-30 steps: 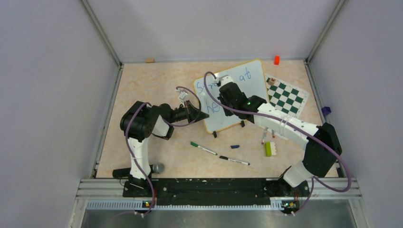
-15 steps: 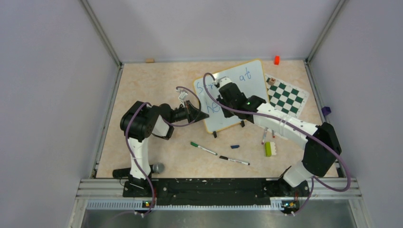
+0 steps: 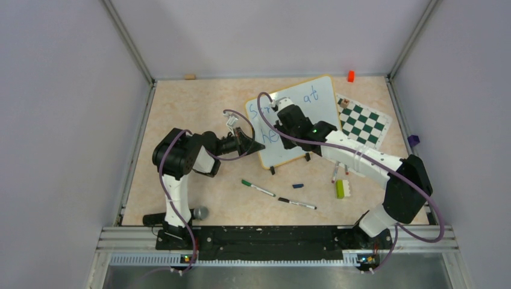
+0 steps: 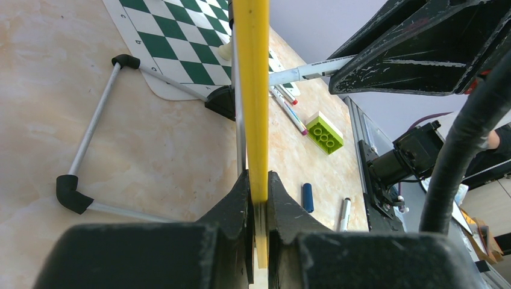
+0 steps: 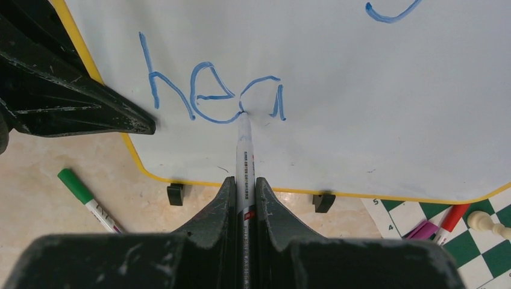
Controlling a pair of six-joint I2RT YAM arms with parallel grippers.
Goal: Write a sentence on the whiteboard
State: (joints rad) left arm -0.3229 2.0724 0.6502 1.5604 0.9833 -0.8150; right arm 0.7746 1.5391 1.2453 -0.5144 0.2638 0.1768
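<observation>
The whiteboard (image 3: 322, 105) stands tilted on its black clip feet at the middle back of the table. My left gripper (image 3: 260, 146) is shut on its yellow rim (image 4: 253, 90) at the left edge. My right gripper (image 5: 244, 180) is shut on a white marker (image 5: 244, 150), and the marker's tip touches the board. The sentence (image 5: 205, 96) is in blue: the lower line reads "hea", with the tip at the last letter. In the top view "S" and "at" (image 3: 310, 95) show on the upper line, and the right arm hides the middle of that line.
A green-and-white chessboard (image 3: 364, 120) lies right of the board, with a red and a purple marker (image 3: 334, 174) near its corner. In front lie a green marker (image 3: 258, 188), a black marker (image 3: 296, 203), a blue cap (image 3: 297, 186) and a green brick (image 3: 340, 188).
My right gripper has shifted slightly over the board with the marker. The left gripper has held still on the rim.
</observation>
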